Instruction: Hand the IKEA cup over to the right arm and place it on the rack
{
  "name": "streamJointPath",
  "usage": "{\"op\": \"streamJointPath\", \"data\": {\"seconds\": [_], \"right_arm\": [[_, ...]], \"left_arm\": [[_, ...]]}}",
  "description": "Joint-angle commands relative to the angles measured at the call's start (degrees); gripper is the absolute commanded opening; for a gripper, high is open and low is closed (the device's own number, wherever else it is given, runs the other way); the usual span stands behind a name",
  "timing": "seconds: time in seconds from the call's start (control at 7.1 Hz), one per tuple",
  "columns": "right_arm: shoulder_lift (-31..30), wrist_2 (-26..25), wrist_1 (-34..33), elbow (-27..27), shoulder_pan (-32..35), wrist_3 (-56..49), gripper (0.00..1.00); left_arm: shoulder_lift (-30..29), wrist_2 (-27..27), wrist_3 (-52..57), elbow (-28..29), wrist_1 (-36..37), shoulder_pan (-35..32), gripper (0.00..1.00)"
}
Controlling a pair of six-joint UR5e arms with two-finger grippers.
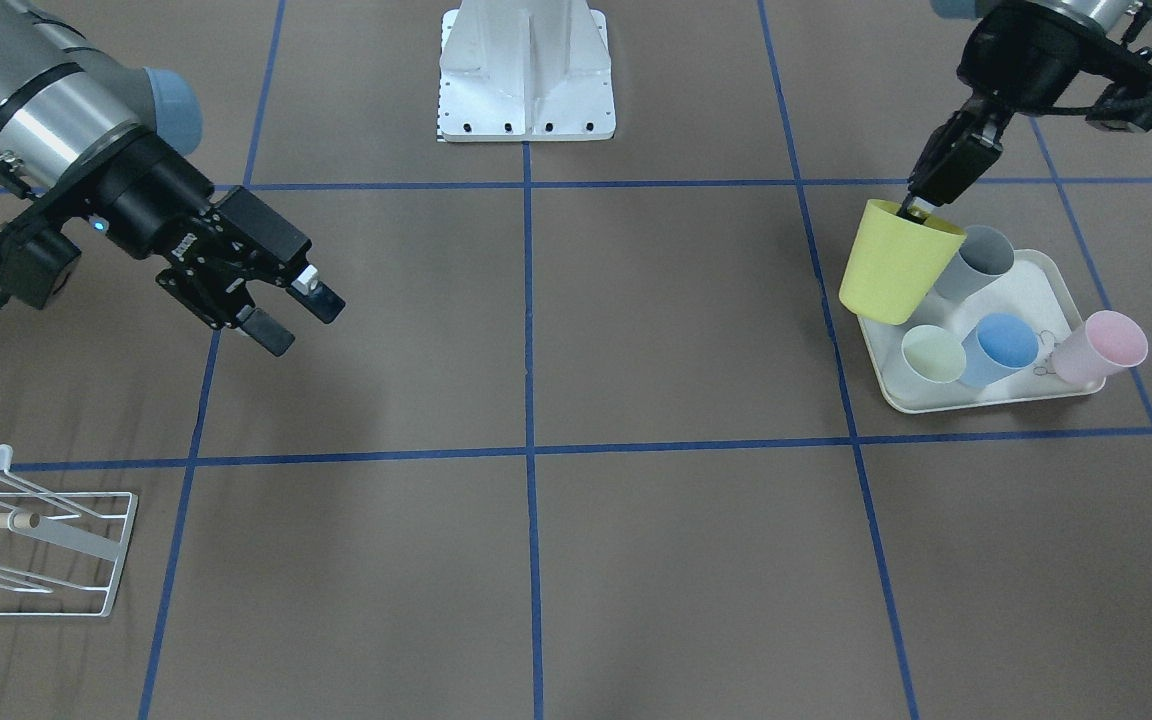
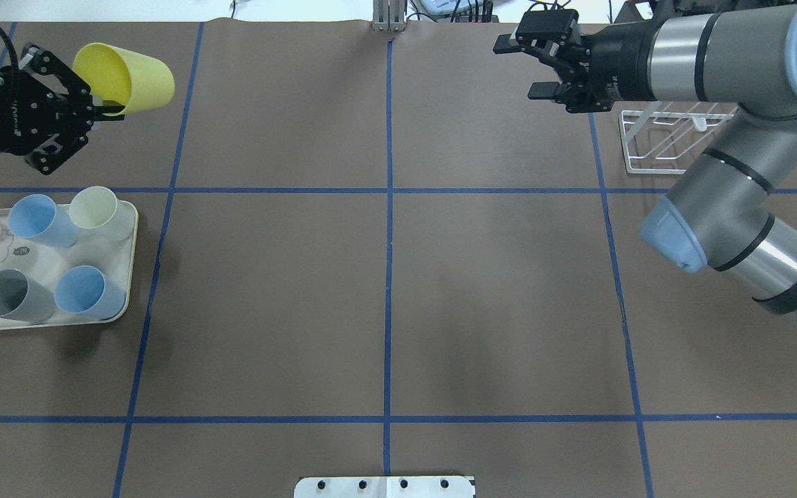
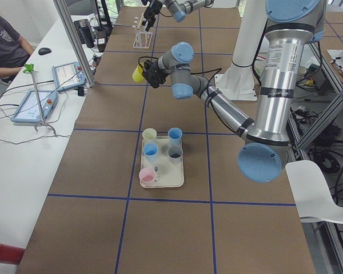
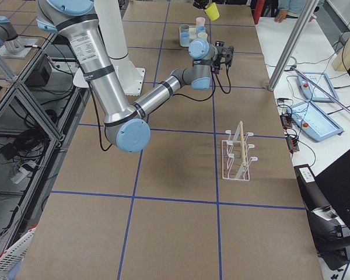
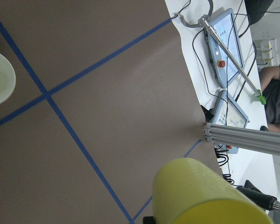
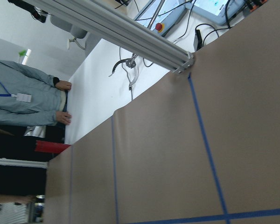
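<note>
ok, left gripper (image 2: pixel 106 109) is clamped on the rim of the yellow ikea cup (image 2: pixel 127 77), one finger inside the mouth and one outside. cup's up in the air, tipped on its side, well clear of the tray (image 2: pixel 132 277) w/ the other cups (image 2: pixel 37 221). its base end points toward the middle of the table (image 2: pixel 495 311), which is handy. right gripper (image 2: pixel 521 69) hangs w/ its fingers spread wide and nothing btwn them, far across from the cup, near the rack (image 2: pixel 654 142) (the low white wire one w/ the wooden rod). so the step in hand looks like the carry to the handover, and most of the task is ahead of you. my read on doing it well: bring both arms in toward the blue centre line (image 2: pixel 389 290) and keep that base end presented to the right arm. a rim pinch is a thin hold imo, so go smooth, no quick wrist turns or the cup may swing. set the right gripper round the cup wall near the base, apart from the left one, get it firm, and only then let the left go
</note>
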Motion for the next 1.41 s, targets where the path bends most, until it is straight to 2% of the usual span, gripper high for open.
{"op": "streamJointPath", "data": {"seconds": [0.0,0.14,0.28,0.42,0.7,0.99,1.27], "right_arm": [[2.99,-9.79,6.47,0.02,-7.14,10.92,1.00],[3.71,-14.27,8.22,0.19,-9.87,11.81,1.00],[4.93,-15.79,9.98,-0.06,-10.86,15.12,1.00],[5.29,-16.16,10.95,-0.07,-11.13,15.59,1.00],[6.26,-17.30,11.23,-0.15,-11.92,18.39,1.00],[6.96,-17.04,11.23,-0.16,-12.36,19.02,1.00],[7.05,-16.69,11.40,-0.16,-12.62,20.68,1.00]], "left_arm": [[-2.18,12.64,-9.23,-0.22,-8.86,7.62,0.00],[-2.36,15.48,-9.96,-0.05,-12.40,9.65,0.00],[-3.32,18.55,-9.96,1.09,-15.39,12.11,0.00],[-3.50,19.89,-9.96,1.36,-16.38,13.09,0.00],[-7.71,24.80,-9.79,3.90,-19.09,17.57,0.00],[-7.90,25.09,-8.39,5.39,-25.67,19.07,0.00],[-8.16,24.82,-4.27,6.36,-28.68,20.65,0.00]]}}
